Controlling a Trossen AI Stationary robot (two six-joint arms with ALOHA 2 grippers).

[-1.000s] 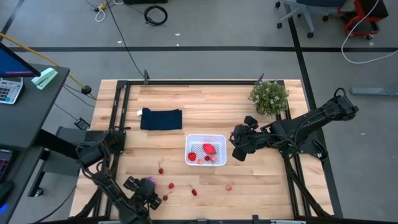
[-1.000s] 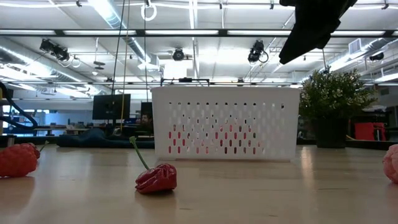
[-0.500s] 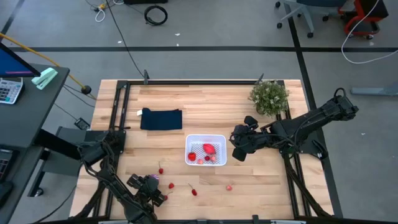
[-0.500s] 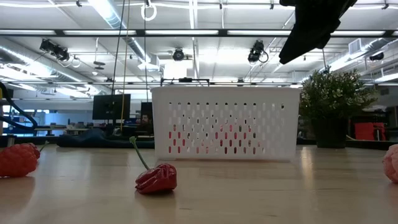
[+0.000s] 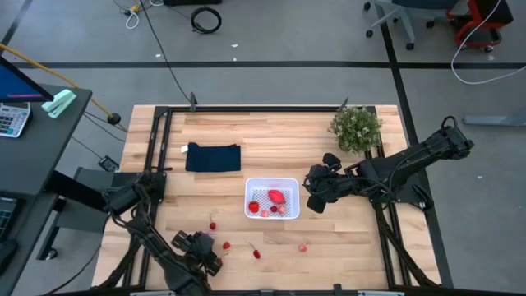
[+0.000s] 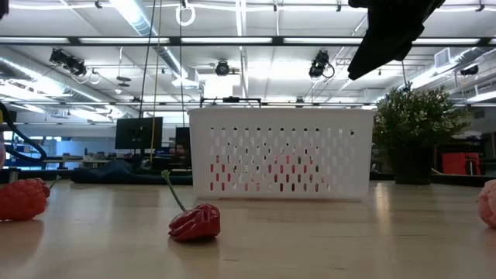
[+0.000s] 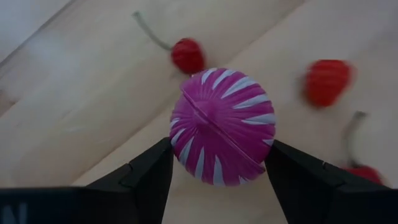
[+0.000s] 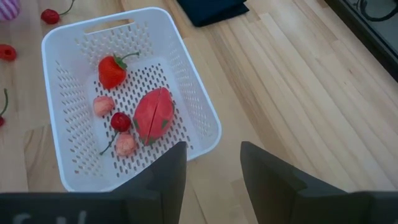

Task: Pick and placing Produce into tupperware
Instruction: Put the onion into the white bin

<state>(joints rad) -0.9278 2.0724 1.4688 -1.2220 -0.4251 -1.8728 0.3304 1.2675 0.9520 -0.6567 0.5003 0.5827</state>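
Left gripper (image 7: pixel 217 171) clamped on purple ribbed ball (image 7: pixel 222 127), lifted above table, near-left of tupperware (image 5: pixel 272 198). Right gripper (image 8: pixel 211 168) hovers just right of tupperware, fingers apart, empty.

Risk, judged: ball round and slick, pinched only at sides; quick swing could roll it free.

Tupperware already holds large red piece (image 8: pixel 152 115) and small fruits. Loose cherries (image 5: pixel 256 254) scattered near side of tupperware. Path to tupperware open; right gripper crowds its right rim.
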